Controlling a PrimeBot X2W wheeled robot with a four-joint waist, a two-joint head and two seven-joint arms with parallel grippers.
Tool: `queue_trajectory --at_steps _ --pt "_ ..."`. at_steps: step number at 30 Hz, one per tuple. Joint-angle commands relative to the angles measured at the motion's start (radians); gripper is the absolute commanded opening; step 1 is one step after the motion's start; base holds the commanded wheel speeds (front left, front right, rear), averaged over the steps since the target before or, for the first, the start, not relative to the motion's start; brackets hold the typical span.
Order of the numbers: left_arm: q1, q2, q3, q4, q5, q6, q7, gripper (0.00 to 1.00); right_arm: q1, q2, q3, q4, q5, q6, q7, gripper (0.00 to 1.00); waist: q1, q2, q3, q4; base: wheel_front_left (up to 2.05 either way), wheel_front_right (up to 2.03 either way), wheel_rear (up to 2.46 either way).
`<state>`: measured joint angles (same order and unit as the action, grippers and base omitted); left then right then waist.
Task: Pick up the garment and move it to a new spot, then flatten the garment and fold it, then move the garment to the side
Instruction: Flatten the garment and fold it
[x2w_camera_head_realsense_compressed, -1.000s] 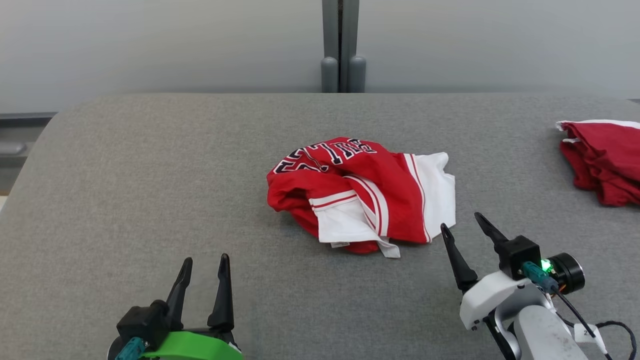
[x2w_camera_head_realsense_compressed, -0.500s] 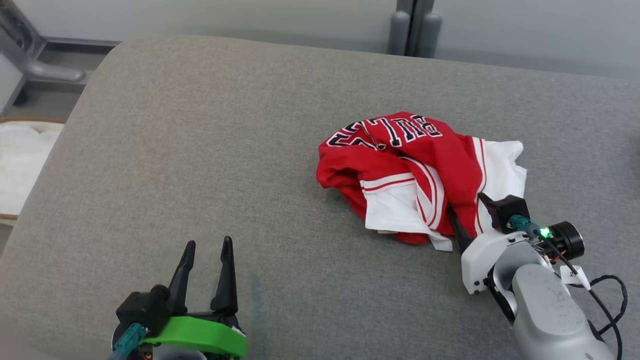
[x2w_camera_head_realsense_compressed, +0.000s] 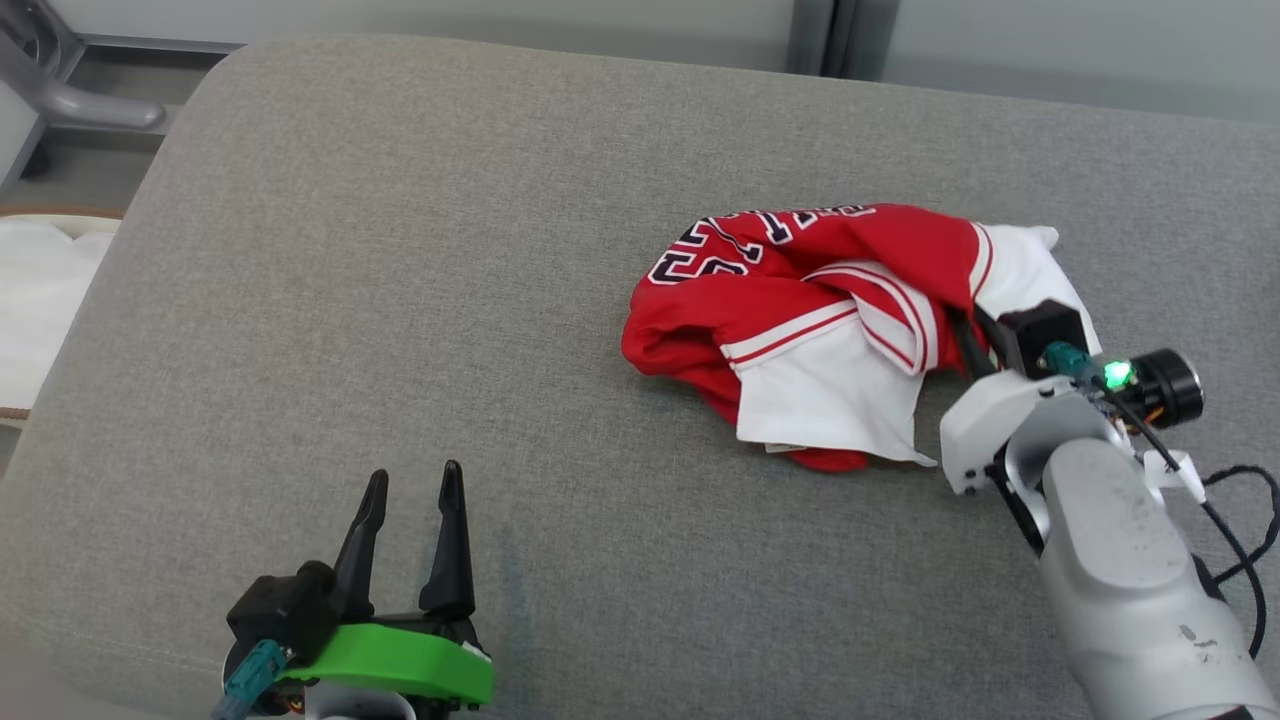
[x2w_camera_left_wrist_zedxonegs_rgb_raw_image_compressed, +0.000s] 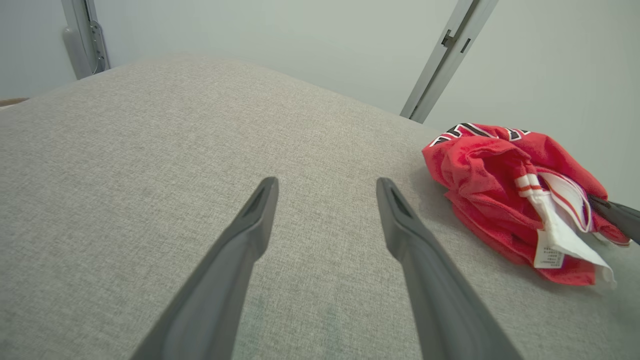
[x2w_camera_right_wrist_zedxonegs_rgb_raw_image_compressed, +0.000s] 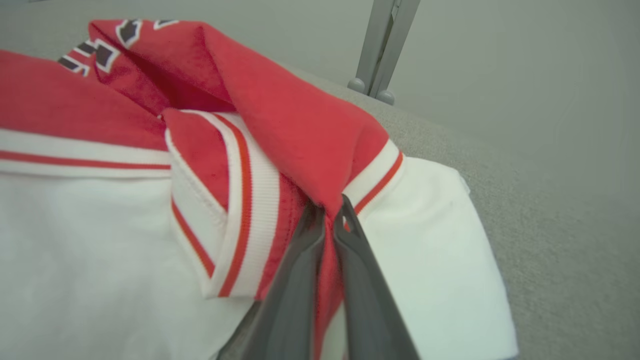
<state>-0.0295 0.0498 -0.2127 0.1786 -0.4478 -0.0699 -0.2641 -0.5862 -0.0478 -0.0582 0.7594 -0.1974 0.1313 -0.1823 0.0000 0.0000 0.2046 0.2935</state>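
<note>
Here the right gripper (x2w_camera_right_wrist_zedxonegs_rgb_raw_image_compressed: 331, 207) pinches the garment (x2w_camera_head_realsense_compressed: 800, 300) at its right side; left gripper (x2w_camera_head_realsense_compressed: 415, 473) gapes, well apart.

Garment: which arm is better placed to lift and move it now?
Right. The right pincer is shut on a red fold of the garment. The left pincer is open and apart from the garment, over the bare grey surface, so it would likely need a reach first.

Bright, even light from above. Soft small shadow under garment (x2w_camera_head_realsense_compressed: 800, 330) on grey bench (x2w_camera_head_realsense_compressed: 400, 300). Tiny green light (x2w_camera_head_realsense_compressed: 1115, 375) glows. Head view sharp. Wrist views stretched at edges. Right wrist view: far wall (x2w_camera_right_wrist_zedxonegs_rgb_raw_image_compressed: 500, 75) bit blurry.
</note>
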Motion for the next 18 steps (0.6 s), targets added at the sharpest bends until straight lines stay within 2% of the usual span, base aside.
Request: queue_trajectory --at_steps 1,6,12,18 --pt "-0.01 0.002 0.0 -0.002 -0.009 0.007 0.0 1.0 -0.028 -0.005 -0.006 -0.024 -0.018 -0.001 -0.002 0.0 0.0 0.0 -0.001 -0.006 0.0 0.0 0.0" --pt "-0.006 0.002 -0.003 -0.005 -0.012 0.007 0.0 1.0 -0.099 -0.019 -0.001 -0.139 -0.058 -0.001 0.009 0.0 0.0 0.0 -0.008 -0.01 0.0 0.0 0.0" --pt "-0.002 0.002 -0.006 -0.01 -0.019 0.011 0.0 1.0 -0.184 -0.061 0.061 -0.26 -0.038 -0.001 0.061 0.0 0.0 0.0 -0.013 -0.003 0.0 0.0 0.0" --pt "-0.026 0.002 -0.02 -0.017 -0.026 0.008 0.0 1.0 -0.312 -0.139 0.14 -0.279 -0.004 -0.001 0.12 0.0 0.0 0.0 0.005 0.017 0.0 0.0 0.0"
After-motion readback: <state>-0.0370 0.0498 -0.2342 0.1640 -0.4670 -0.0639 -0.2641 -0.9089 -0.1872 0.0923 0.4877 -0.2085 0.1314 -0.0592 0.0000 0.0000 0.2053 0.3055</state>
